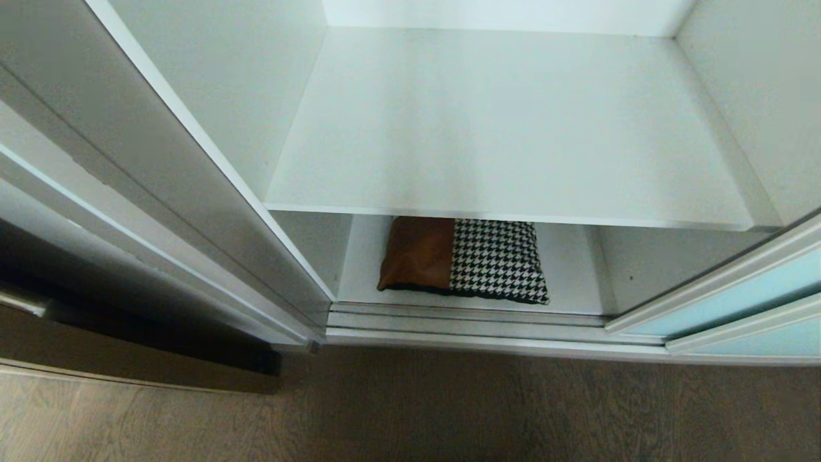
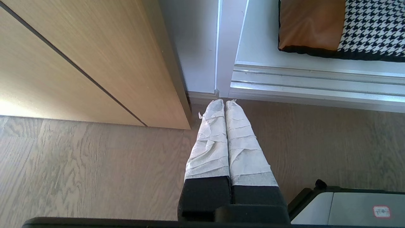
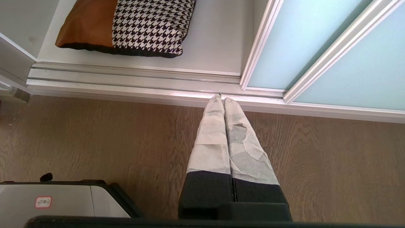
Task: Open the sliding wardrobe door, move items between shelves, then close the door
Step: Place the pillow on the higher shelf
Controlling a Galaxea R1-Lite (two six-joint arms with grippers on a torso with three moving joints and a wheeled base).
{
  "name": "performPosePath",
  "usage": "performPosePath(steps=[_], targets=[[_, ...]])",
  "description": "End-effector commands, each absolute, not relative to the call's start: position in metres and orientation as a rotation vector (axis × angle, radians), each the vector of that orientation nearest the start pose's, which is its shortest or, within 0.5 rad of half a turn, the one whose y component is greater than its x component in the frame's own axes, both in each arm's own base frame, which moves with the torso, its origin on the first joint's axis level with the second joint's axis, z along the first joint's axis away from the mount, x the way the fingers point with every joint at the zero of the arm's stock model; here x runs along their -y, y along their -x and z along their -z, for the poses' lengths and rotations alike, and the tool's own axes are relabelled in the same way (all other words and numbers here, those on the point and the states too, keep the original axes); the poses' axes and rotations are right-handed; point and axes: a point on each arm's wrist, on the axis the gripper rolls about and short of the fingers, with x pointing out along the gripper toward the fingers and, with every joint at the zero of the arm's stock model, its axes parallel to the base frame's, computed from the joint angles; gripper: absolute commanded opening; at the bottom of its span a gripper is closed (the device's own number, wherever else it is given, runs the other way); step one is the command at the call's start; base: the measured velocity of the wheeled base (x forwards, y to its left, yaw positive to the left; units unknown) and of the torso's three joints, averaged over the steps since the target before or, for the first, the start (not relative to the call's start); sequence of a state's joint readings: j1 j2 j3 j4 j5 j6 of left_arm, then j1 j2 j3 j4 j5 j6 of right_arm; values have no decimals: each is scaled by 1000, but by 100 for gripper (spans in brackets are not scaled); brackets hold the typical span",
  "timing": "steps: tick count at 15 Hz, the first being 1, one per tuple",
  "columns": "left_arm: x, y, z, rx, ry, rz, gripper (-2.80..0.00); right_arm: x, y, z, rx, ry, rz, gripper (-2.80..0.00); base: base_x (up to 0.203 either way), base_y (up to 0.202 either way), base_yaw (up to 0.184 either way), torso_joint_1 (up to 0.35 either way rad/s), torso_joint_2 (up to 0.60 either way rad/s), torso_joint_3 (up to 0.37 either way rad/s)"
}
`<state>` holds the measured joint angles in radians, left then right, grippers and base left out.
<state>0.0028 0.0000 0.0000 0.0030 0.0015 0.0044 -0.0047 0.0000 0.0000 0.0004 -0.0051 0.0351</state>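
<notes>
The wardrobe stands open. The sliding wardrobe door [image 1: 737,295], a frosted pale aqua glass panel in a slim silver-white frame, sits to the right of the opening, with a second like panel just in front of it. Inside, a wide flat white laminate upper shelf [image 1: 500,128] lies bare between white side walls. Beneath it, on the white bottom shelf [image 1: 571,269], rests the square patchwork cushion [image 1: 465,260], its brown leather patch on the left, its black-and-white houndstooth patch on the right, a black underside showing along the near edge. The cushion lies close behind the silver door track [image 1: 462,321] and partly under the upper shelf's front edge.

Neither arm shows in the head view. The left claw [image 2: 224,101] hangs over the brown wood floor [image 2: 95,174] near the wardrobe's left corner and a light wood door [image 2: 79,57], its white-wrapped fingers pressed together on nothing. The right claw [image 3: 221,97] hangs over the floor just before the track, near the aqua door's frame, fingers likewise pressed together and empty.
</notes>
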Motion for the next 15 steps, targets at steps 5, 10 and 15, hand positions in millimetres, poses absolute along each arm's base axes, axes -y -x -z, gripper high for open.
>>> performPosePath(steps=[5,10,15], targets=[[0,23,-75,-6,-5,-5,-280,0,23,-75,0,-35,9,-280,0,0,0,0,0,0],[0,23,-75,-6,-5,-5,-280,0,23,-75,0,-35,9,-280,0,0,0,0,0,0],[0,23,-75,-6,-5,-5,-280,0,23,-75,1,-35,9,-280,0,0,0,0,0,0]])
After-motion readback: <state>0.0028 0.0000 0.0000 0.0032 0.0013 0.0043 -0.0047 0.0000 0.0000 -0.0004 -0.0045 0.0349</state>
